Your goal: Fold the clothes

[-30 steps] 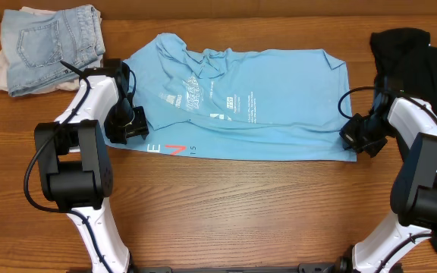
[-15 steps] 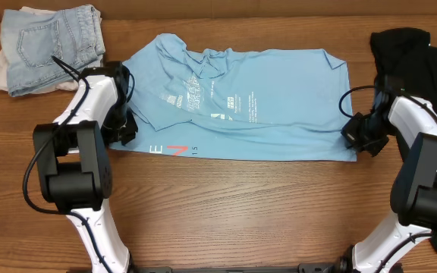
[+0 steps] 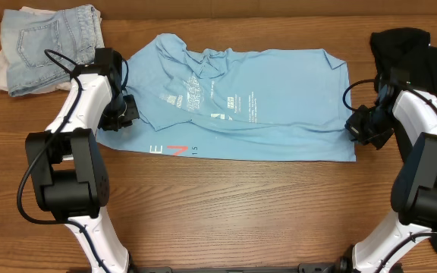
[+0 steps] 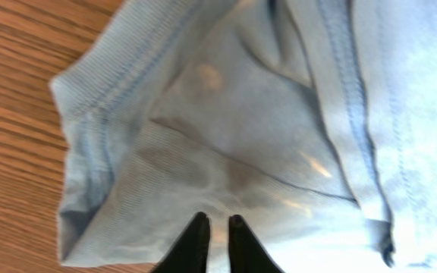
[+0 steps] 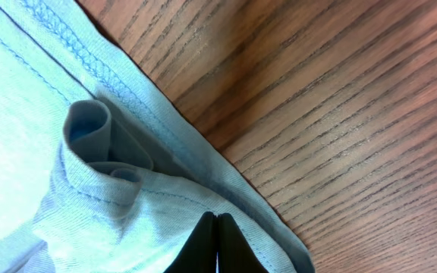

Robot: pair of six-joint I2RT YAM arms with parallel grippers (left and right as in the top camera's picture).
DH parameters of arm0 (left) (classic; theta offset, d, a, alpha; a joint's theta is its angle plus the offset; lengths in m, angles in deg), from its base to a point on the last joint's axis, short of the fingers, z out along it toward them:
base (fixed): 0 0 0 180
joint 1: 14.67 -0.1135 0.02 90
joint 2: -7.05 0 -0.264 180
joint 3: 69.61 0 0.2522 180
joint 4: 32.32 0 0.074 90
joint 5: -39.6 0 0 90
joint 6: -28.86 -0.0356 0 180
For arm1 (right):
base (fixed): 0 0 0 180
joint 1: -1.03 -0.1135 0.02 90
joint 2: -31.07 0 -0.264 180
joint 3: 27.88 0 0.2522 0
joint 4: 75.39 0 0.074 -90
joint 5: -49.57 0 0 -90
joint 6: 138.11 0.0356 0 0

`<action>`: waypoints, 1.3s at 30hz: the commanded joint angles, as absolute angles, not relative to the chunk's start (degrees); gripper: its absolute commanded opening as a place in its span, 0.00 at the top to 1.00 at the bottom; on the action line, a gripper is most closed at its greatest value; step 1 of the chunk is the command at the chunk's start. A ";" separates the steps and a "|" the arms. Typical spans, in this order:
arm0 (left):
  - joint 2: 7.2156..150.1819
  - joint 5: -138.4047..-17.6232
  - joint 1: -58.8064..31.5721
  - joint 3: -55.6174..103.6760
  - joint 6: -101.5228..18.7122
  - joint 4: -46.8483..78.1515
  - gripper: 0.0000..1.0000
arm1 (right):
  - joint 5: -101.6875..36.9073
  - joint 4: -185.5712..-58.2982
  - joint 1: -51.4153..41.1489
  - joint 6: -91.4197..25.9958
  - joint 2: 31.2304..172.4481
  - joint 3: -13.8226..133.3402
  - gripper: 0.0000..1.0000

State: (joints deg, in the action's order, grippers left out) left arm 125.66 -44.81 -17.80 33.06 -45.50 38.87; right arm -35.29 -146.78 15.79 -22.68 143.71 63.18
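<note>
Though partly off-frame, black shirt [image 3: 404, 45] far R.

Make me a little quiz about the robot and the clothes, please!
1. True or false: the left hand and the right hand both pinch the blue T-shirt.
2. Where is the black shirt? A: far right. B: under the T-shirt. C: in the left hand.
3. Fill in: the slanted mark near the T-shirt's hem is ____.
Key: 1 false; 2 A; 3 red.
</note>
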 commanded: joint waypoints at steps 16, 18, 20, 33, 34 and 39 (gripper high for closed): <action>129.53 -41.45 -23.92 33.43 -38.62 45.96 0.94 | -34.35 -146.91 16.10 -23.27 144.45 64.38 0.96; 129.53 -42.04 -24.27 33.10 -38.66 45.78 0.94 | -34.35 -146.93 16.10 -23.27 144.45 64.38 0.96; 129.53 -43.06 -24.38 32.36 -38.86 45.19 0.94 | -34.35 -147.04 16.10 -23.29 144.45 64.38 0.96; 129.22 -43.85 -25.96 23.81 -32.26 43.86 0.96 | -34.37 -149.35 16.10 -24.36 144.45 64.38 0.96; 128.94 -43.22 -26.35 23.81 -30.90 45.10 0.96 | -34.39 -149.49 16.12 -24.36 144.45 64.40 0.96; 124.35 -34.85 -26.74 23.81 -23.65 51.14 0.96 | -35.90 -149.53 16.21 -24.30 144.08 64.40 0.96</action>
State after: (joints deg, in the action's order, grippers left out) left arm 127.04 -40.73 -26.11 24.47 -30.68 49.65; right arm -34.81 -149.68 15.90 -24.12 143.86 63.18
